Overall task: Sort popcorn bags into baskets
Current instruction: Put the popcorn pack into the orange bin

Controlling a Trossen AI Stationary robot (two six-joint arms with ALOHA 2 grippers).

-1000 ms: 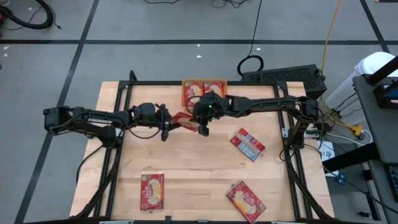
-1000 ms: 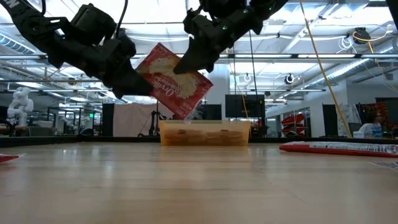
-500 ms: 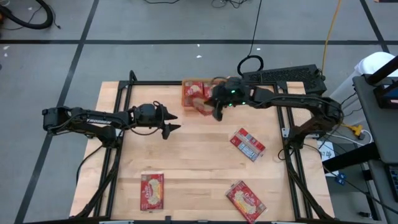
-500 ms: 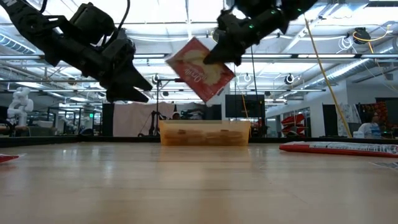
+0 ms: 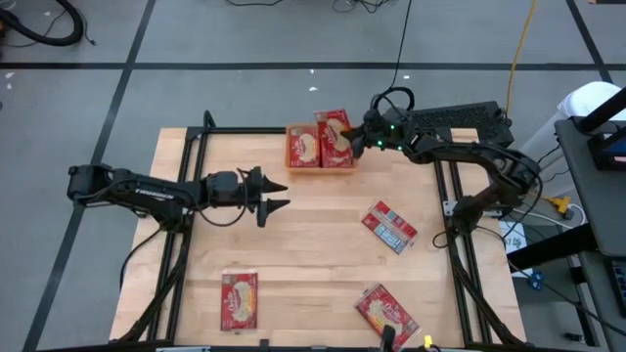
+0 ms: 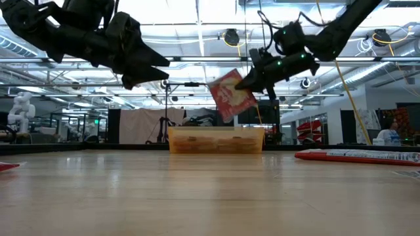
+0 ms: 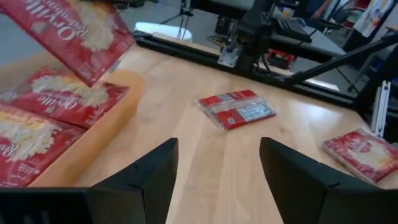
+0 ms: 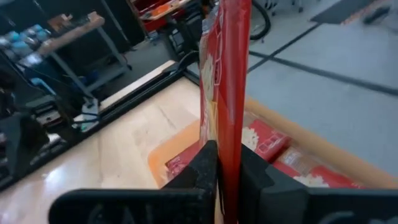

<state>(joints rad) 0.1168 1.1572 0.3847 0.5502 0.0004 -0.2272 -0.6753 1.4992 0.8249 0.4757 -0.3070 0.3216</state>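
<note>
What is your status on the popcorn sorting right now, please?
Right tool shut on a bag, above the bin. Left tool open, empty, mid-table. Three bags loose on the table. Nothing in the way.

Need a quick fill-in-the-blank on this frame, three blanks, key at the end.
1. The right tool is shut on a popcorn ____.
2. That packet hangs above the orange ____.
3. The left tool is open and holds ____.
4. Loose packets lying on the table: ____.

Missing words: bag; basket; nothing; three
</note>
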